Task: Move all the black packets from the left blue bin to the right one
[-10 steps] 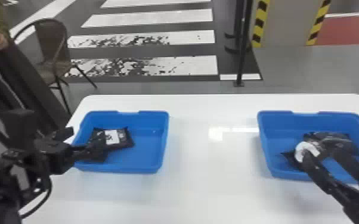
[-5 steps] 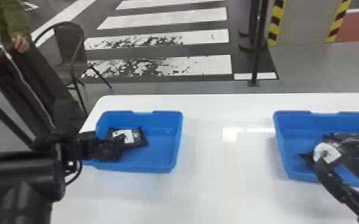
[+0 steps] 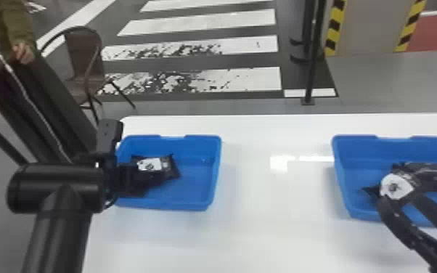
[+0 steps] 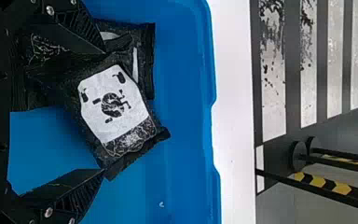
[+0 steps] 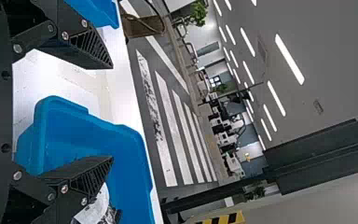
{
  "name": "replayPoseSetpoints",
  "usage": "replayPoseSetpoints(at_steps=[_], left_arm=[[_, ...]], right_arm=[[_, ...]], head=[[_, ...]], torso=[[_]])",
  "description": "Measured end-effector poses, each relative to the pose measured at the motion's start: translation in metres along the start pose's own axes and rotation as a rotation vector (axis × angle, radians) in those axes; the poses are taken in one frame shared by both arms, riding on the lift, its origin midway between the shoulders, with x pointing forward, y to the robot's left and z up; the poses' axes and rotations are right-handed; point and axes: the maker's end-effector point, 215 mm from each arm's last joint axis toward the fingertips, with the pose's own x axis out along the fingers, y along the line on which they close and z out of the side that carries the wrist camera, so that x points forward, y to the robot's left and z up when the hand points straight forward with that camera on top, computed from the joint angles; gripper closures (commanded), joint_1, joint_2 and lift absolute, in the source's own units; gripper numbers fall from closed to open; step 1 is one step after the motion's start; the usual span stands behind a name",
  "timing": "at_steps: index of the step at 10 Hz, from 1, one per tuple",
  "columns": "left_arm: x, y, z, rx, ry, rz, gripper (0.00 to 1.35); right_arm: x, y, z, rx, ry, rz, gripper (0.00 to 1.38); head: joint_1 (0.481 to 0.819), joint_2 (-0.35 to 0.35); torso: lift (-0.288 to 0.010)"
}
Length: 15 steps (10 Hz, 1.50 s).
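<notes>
1. The left gripper is over the left bin. In the left wrist view the left gripper has its jaws wide apart, on either side of a flat black packet with a white label.
2. That packet slants over a second black packet; its long axis runs from the arm's side toward the bin's far right, small-print end outermost. I cannot tell whether the jaws touch it.
3. Both lie in the left blue plastic rectangular bin, toward its left side.
4. The right gripper is over the right blue plastic rectangular bin, jaws also wide, nothing between them.
5. Just beyond their tips is a white-labelled black packet, one dark corner pointing left; a darker packet beside it has its long axis left to right.
6. The bins stand well apart on a glossy white bench.
7. Beyond are a brown chair and white floor stripes.
</notes>
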Motion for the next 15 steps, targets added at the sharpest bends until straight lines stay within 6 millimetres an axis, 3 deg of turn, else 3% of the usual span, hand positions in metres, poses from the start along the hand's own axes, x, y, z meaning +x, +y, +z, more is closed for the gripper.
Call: replayPoseSetpoints(at_steps=[1, 3, 4, 7, 9, 10, 15], left_arm=[[0.005, 0.002, -0.005, -0.002, 0.026, 0.007, 0.26], [0.018, 0.010, -0.012, -0.015, 0.072, 0.016, 0.72], [0.024, 0.013, -0.013, -0.016, 0.086, 0.021, 0.81], [0.028, 0.011, 0.004, 0.021, 0.036, 0.010, 0.80], [0.032, -0.007, 0.013, 0.021, 0.006, -0.035, 0.42], [0.033, -0.012, 0.017, 0.021, -0.008, -0.047, 0.33], [0.034, -0.032, 0.049, 0.080, -0.074, -0.066, 0.29]], right_arm=[[0.000, 0.000, -0.001, 0.005, 0.001, 0.000, 0.36], [0.000, -0.001, -0.003, 0.014, 0.004, 0.000, 0.36], [0.001, -0.001, -0.004, 0.017, 0.003, 0.001, 0.36], [0.000, -0.002, -0.006, 0.027, 0.005, 0.001, 0.37], [-0.001, -0.001, -0.007, 0.034, 0.004, 0.003, 0.37], [-0.001, -0.001, -0.006, 0.038, 0.002, 0.003, 0.37], [-0.002, -0.001, -0.014, 0.067, 0.016, 0.007, 0.38]], head=[[0.695, 0.189], [0.695, 0.196], [0.695, 0.199], [0.695, 0.192], [0.695, 0.173], [0.695, 0.164], [0.695, 0.140]], torso=[[-0.140], [-0.140], [-0.140], [-0.140], [-0.140], [-0.140], [-0.140]])
